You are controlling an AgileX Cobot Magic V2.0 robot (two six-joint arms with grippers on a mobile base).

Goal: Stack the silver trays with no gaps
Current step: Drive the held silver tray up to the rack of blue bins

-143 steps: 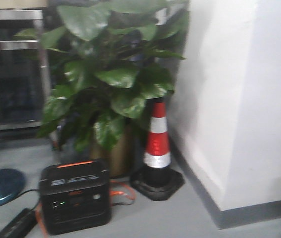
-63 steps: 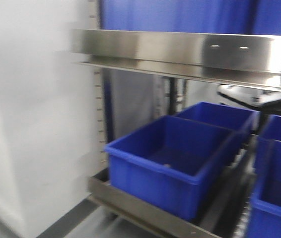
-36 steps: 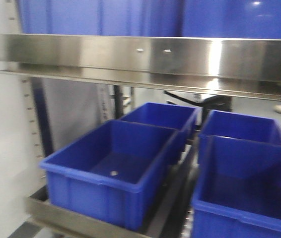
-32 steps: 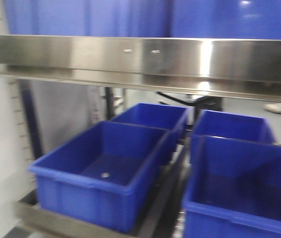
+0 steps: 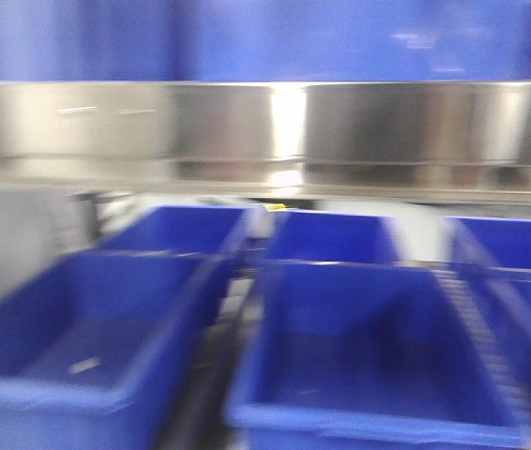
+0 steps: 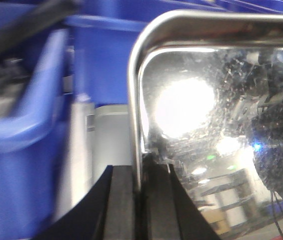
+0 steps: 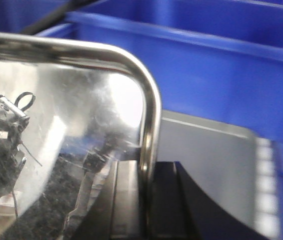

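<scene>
Only wrists show silver tray (image 6: 191, 65), jaws clamped.

A brushed-steel shelf rail (image 5: 153, 122), glare-lit at its middle, spans the blurred front view above rows of deep blue plastic bins (image 5: 378, 347), with a grey wall (image 5: 12, 244) at left.

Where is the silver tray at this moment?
The silver tray shows in both wrist views: the left gripper clamps its left rim, the right gripper its right rim, blue bins behind it.

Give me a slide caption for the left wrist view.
Left gripper pinching the rim of a mirror-shiny silver tray, blue bins behind.
</scene>
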